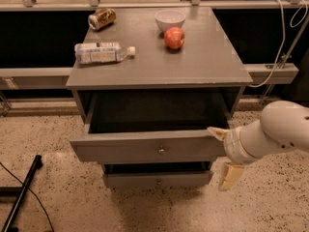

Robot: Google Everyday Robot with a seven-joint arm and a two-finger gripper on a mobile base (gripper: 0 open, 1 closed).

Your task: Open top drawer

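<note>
The top drawer (120,149) of the grey cabinet stands pulled out, its dark inside showing empty behind the flat front. Its small brass knob (161,150) is at the centre of the front. My gripper (223,153) is at the right end of the drawer front, on the white arm (275,132) that comes in from the right. Its fingers are spread: the upper fingertip (217,132) lies at the top right corner of the front, and the lower one hangs below the front's bottom edge.
A narrower lower drawer (157,179) sits slightly out beneath. On the cabinet top (207,64) lie a plastic bottle (101,52), a can (102,18), a white bowl (170,19) and a red apple (174,37). A black bar (21,197) lies on the floor at left and a cable (285,37) hangs at right.
</note>
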